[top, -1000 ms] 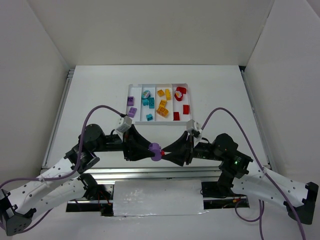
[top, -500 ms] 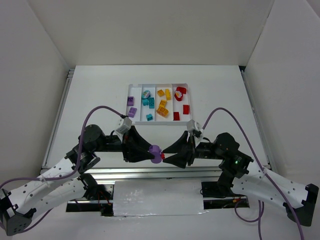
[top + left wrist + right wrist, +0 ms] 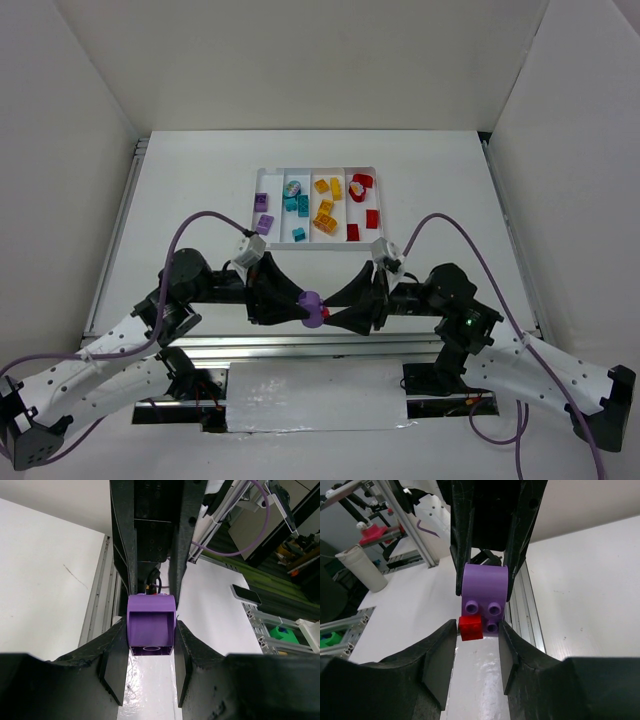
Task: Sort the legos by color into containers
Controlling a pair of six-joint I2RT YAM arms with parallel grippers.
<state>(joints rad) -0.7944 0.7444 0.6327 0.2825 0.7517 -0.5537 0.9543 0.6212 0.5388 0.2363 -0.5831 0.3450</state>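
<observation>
R gripper (image 3: pixel 477 630) has edged back in after pulling off a moment ago. Its jaws are part-open either side of the small red plastic lego brick (image 3: pixel 470 628), w/ no clear contact. That brick sits stuck on the studded face of the chunky purple plastic lego block (image 3: pixel 151 625). L gripper (image 3: pixel 150 641) is clamped on the purple block, over the near table edge, well apart from the white four-compartment plastic tray (image 3: pixel 262 171).

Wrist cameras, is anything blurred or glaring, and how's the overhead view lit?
Left wrist: purple brick sharp, glare on the surface below it. Right wrist: red brick crisp, black fingers lose detail. Top external: even light, faint shadows, sheen on the silver sheet.
</observation>
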